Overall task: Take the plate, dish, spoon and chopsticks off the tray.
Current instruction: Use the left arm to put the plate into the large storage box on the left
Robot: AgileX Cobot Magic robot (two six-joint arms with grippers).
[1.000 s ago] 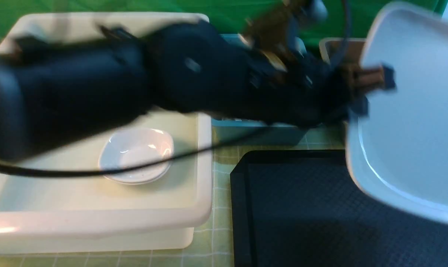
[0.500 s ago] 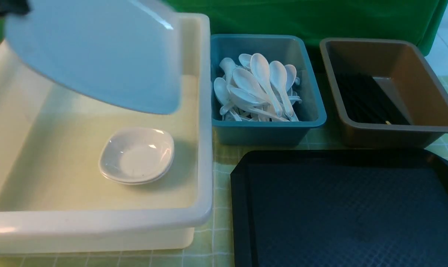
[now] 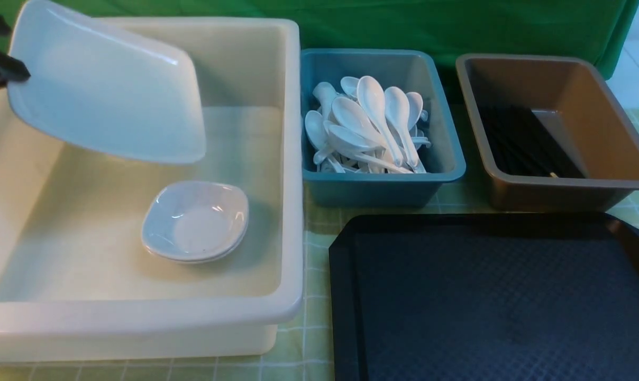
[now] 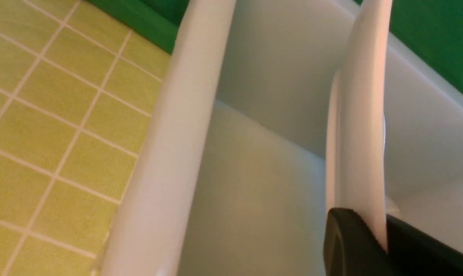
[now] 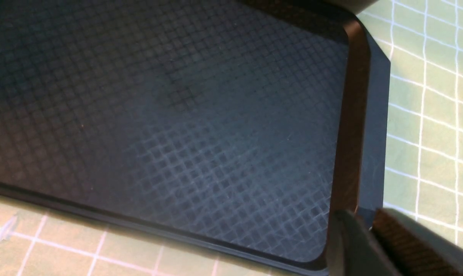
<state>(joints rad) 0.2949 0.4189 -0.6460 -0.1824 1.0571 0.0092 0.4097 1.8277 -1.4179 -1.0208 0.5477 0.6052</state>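
Observation:
The large white plate [image 3: 108,90] hangs tilted above the far left part of the white bin [image 3: 293,159]. My left gripper [image 3: 5,71] is shut on its rim at the picture's left edge. In the left wrist view the plate [image 4: 360,115] shows edge-on, pinched in my left gripper [image 4: 383,234]. Two small dishes [image 3: 195,222] lie stacked on the bin floor. White spoons [image 3: 372,127] fill the blue bin [image 3: 446,169]. Black chopsticks [image 3: 526,143] lie in the brown bin [image 3: 605,121]. The black tray [image 3: 489,301] is bare. My right gripper [image 5: 363,222] hovers over the tray's corner [image 5: 369,115], a narrow gap between its fingers, holding nothing.
The three bins stand in a row at the back on a green checked cloth [image 3: 309,338], the tray in front of the blue and brown ones. A green backdrop [image 3: 457,26] closes off the far side. The white bin's rim [image 4: 170,153] runs beside the held plate.
My left arm has swung the plate from above the tray's right side across to the white bin, then a little lower and further left. The arm has left the middle of the front view.

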